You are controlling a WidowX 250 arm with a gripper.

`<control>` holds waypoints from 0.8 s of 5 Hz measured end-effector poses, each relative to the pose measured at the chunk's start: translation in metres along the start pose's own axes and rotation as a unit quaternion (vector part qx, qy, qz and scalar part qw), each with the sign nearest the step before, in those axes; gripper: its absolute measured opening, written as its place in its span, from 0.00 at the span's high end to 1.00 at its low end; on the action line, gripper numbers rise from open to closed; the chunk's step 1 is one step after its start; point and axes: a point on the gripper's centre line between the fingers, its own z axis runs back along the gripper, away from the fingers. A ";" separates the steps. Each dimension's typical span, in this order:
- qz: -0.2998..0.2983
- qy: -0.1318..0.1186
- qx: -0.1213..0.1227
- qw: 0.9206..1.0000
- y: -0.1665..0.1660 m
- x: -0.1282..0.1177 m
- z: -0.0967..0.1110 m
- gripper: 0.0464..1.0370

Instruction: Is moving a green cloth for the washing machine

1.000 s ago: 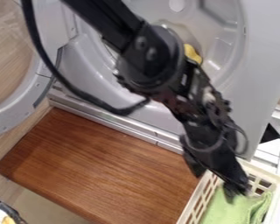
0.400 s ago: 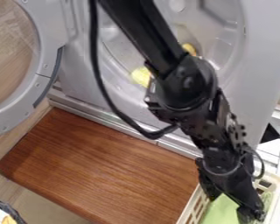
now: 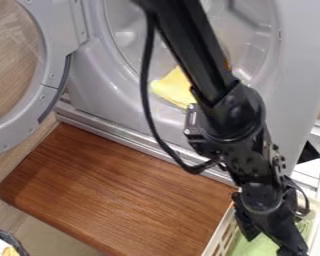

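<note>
Camera view, positions relative to the wooden board (image 3: 116, 185). Left of and beyond it: round door (image 3: 50, 75), swung open. Near its lower left: dark-rimmed container (image 3: 10, 236), white and yellow-orange contents. Beyond its far edge: washing machine (image 3: 299, 70), yellow cloth (image 3: 174, 89) in the round opening, partly behind the arm. Right of the board: cream slatted basket (image 3: 218, 236) containing the green cloth (image 3: 261, 246). Gripper (image 3: 273, 240) is over the basket, fingers spread; contact with the cloth cannot be determined.
</note>
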 end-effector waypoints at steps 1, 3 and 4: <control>0.001 -0.003 -0.007 1.000 -0.002 0.001 -0.001 0.09; 0.010 -0.009 -0.008 1.000 -0.002 -0.002 -0.002 0.69; 0.014 -0.008 -0.007 1.000 -0.001 -0.007 -0.003 0.90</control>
